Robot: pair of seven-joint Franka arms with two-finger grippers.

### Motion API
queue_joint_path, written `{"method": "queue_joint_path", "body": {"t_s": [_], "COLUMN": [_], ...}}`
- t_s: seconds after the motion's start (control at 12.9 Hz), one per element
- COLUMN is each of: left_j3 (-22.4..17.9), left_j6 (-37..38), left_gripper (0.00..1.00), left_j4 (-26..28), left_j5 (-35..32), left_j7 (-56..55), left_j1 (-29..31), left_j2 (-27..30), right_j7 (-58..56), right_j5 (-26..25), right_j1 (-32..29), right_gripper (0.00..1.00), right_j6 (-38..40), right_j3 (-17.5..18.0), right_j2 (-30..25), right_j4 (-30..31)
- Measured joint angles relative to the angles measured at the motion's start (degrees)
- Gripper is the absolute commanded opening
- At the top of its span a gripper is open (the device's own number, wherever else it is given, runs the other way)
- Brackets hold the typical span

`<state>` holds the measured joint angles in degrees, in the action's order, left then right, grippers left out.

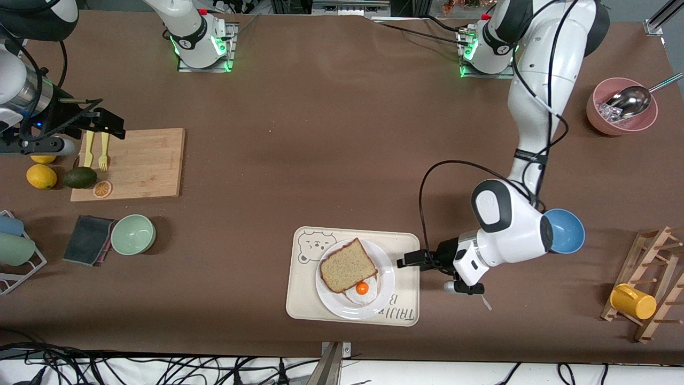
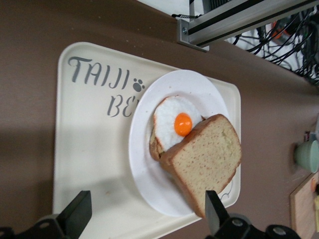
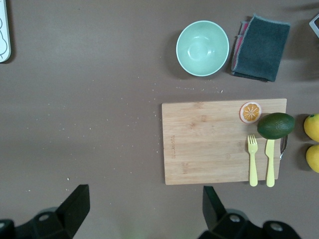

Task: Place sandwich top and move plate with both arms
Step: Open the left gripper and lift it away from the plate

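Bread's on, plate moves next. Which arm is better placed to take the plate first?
Left. Its open gripper sits beside the plate, while the right gripper waits over the cutting board.

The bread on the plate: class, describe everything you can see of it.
The bread is a squarish, light tan slice with a thin brown crust and a porous crumb. It lies tilted, leaning on the egg and partly covering it, the yolk left showing. One edge rests on the white plate, which sits on the tray. No tool touches it; the open left tool is beside the plate.
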<state>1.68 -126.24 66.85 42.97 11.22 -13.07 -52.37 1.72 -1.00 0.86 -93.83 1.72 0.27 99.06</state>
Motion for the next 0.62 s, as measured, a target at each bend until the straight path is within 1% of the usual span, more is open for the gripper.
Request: {"method": "queue_joint_path", "body": {"t_s": [0.31, 0.47, 0.62], "left_j3": [-1.12, -1.24, -1.35], "left_j6": [11.26, 17.66, 24.21], "left_gripper": [1.0, 1.0, 1.0], "left_j4": [0.06, 0.07, 0.03], "left_j5": [-20.75, -29.29, -35.14], "left_j7": [-2.2, -4.37, -6.07], "left_j1": [1.27, 1.26, 1.27], "left_j2": [4.46, 6.64, 10.14], "right_j7": [-0.01, -0.02, -0.02], "right_j5": [0.0, 0.0, 0.0], "right_j1": [0.0, 0.0, 0.0], "right_gripper": [1.0, 1.0, 1.0], "right_j6": [0.0, 0.0, 0.0], "right_j3": [0.0, 0.0, 0.0], "right_j2": [0.01, 0.02, 0.04], "right_j4": [-0.01, -0.01, -0.01]}}
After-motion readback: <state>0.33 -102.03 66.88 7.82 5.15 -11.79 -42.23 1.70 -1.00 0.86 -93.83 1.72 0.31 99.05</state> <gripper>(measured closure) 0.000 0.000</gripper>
